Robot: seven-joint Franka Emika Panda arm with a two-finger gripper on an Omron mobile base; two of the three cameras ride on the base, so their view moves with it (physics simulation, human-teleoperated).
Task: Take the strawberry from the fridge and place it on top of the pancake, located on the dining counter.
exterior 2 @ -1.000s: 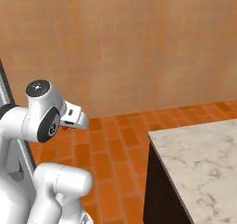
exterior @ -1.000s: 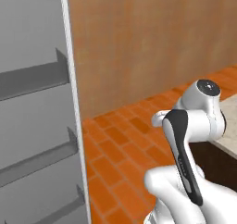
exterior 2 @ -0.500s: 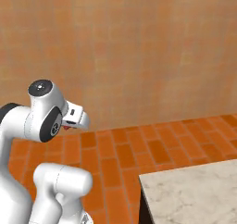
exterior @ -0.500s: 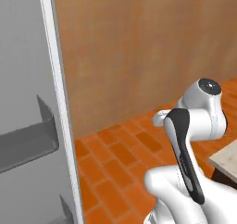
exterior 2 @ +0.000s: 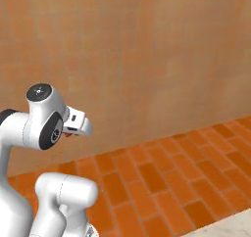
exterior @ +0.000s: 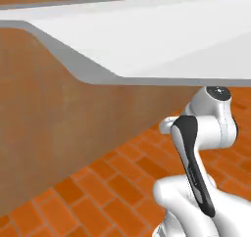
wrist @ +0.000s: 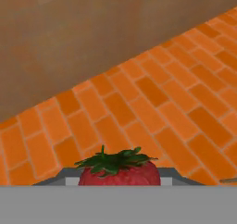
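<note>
The strawberry (wrist: 119, 172), bright red with a green leafy cap, sits at the bottom of the hand view, with my gripper (wrist: 119, 179) shut on it. In the right base view the gripper (exterior 2: 79, 125) juts right from the folded arm, held high over the brick floor, and the strawberry (exterior 2: 67, 134) shows as a red speck under it. A broad pale grey panel (exterior: 147, 40), by its look the fridge door, crosses the top of the left base view. A pale sliver of the dining counter (exterior 2: 235, 229) shows at the lower right of the right base view. The pancake is out of view.
An orange brick floor (exterior 2: 162, 182) spreads below the arm. A tan wall (exterior 2: 147, 59) stands close behind it, and the same wall (exterior: 49, 133) runs under the grey panel. The arm's white body (exterior: 206, 182) fills the lower right of the left base view.
The whole picture has shifted, so the base has moved: the fridge door now looms across the top and the counter has slid off to the lower right. The arm holds its pose with the strawberry.
</note>
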